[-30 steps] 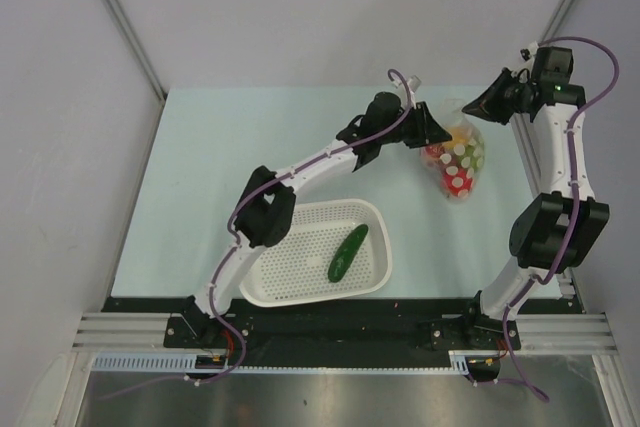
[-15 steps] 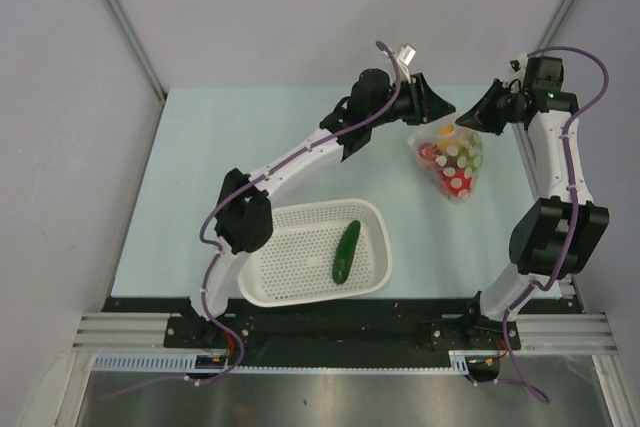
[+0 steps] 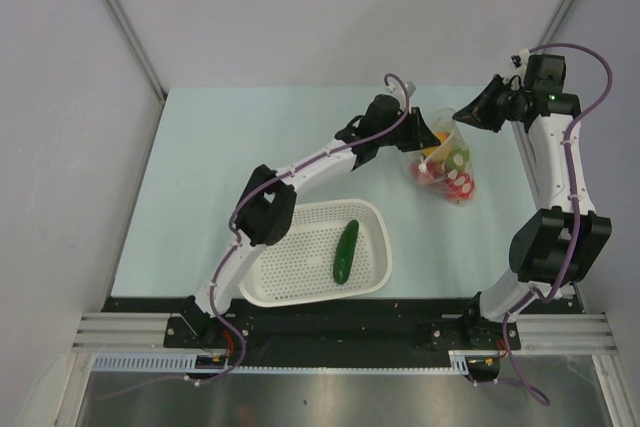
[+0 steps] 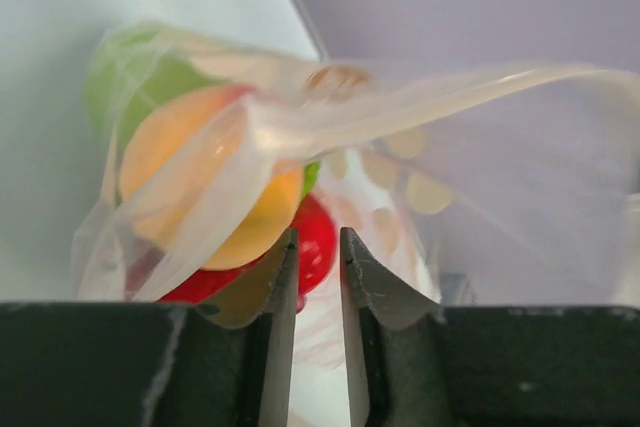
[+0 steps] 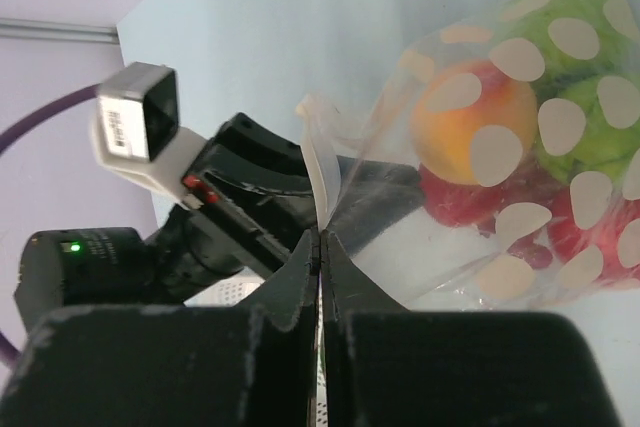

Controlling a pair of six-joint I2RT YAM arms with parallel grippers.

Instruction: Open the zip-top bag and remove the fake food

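Far right on the table (image 3: pixel 200 167), the zip-top bag (image 3: pixel 452 169) sits between the two arms. The fake food (image 3: pixel 445 159) is inside it: an orange piece (image 5: pixel 470 132), green ones (image 5: pixel 575 77) and red ones (image 5: pixel 470 197) show through the dotted plastic. The right gripper (image 5: pixel 319 242) is clenched on a thin strip of the bag's mouth edge, its fingers pressed together with the film between them. The left gripper (image 4: pixel 317 247) is at the bag's left side, its jaws a narrow slit apart. Clear film drapes over and around the tips, and I cannot tell whether any of it is pinched. Nearer, by the left arm, a white perforated basket (image 3: pixel 295 262) holds a dark green cucumber (image 3: pixel 345 251), well apart from the bag
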